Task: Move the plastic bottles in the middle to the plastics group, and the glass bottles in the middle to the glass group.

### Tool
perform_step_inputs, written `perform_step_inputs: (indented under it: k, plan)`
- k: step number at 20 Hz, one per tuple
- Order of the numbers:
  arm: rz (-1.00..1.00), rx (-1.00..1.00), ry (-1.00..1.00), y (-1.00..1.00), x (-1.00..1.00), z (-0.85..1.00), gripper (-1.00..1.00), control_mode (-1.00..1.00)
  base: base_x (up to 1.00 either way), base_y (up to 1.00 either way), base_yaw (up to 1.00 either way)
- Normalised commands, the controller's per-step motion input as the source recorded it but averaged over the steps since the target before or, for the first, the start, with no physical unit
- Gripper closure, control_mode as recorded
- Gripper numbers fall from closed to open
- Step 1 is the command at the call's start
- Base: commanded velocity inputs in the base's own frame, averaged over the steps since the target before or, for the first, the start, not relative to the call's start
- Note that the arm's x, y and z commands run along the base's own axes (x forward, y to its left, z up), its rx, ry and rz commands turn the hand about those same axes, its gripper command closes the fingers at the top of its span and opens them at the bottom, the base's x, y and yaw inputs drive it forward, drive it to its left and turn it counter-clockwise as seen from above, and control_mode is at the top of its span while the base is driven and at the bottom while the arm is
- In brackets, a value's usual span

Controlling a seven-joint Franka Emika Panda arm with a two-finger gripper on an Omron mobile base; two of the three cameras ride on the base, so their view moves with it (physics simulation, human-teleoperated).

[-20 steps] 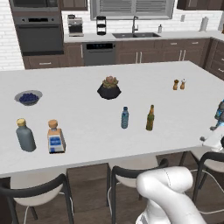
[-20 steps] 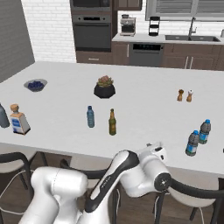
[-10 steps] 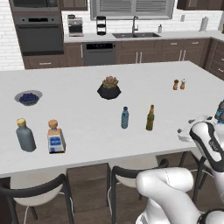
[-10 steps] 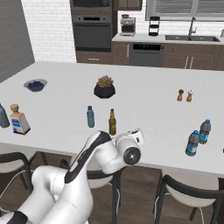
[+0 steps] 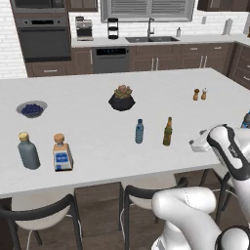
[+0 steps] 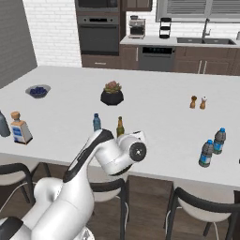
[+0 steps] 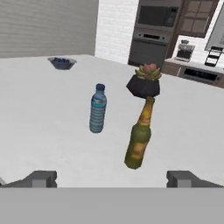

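My gripper [image 7: 112,179] is open and holds nothing; its two dark fingertips [image 7: 41,178] stand wide apart. Straight ahead of it in the hand view stands the slim olive-green glass bottle [image 7: 139,140] with a gold top, and the blue-capped plastic bottle [image 7: 98,108] stands further off to its left. From the left base view the hand [image 5: 197,143] hovers just right of the glass bottle [image 5: 168,132] and the plastic bottle [image 5: 139,131]. The glass group, a grey bottle [image 5: 28,151] and a squarish stoppered bottle [image 5: 61,153], stands at the left. The plastics group [image 6: 212,146] stands at the right.
A dark pot with a succulent [image 5: 122,98] stands behind the middle bottles. A bowl of blueberries [image 5: 32,108] sits far left, and two small shakers [image 5: 199,94] sit at the back right. Stools [image 5: 44,219] line the counter's [image 5: 97,161] near edge.
The arm has swung left along the counter's near edge, from the right end toward the olive-green bottle. The gripper stayed open and the bottles have not moved.
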Motion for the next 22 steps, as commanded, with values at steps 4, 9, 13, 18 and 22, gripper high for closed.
perform_step_inputs:
  k: [4, 9, 13, 18, 22]
  plan:
    - [0.16, 0.09, -0.09, 0.04, 0.00, 0.00, -1.00, -1.00, 0.00, 0.00, 0.00]
    - [0.07, 0.03, -0.07, 0.28, 0.19, 0.06, -1.00, -1.00, 0.00, 0.00, 0.00]
    - [0.00, 0.00, 0.00, 0.30, 0.25, 0.13, -1.00, -1.00, 0.00, 0.00, 0.00]
    - [0.02, 0.01, 0.00, 0.07, 0.26, 0.08, -1.00, -1.00, 0.00, 0.00, 0.00]
    - [0.04, 0.01, 0.00, 0.00, 0.14, 0.00, -1.00, -1.00, 0.00, 0.00, 0.00]
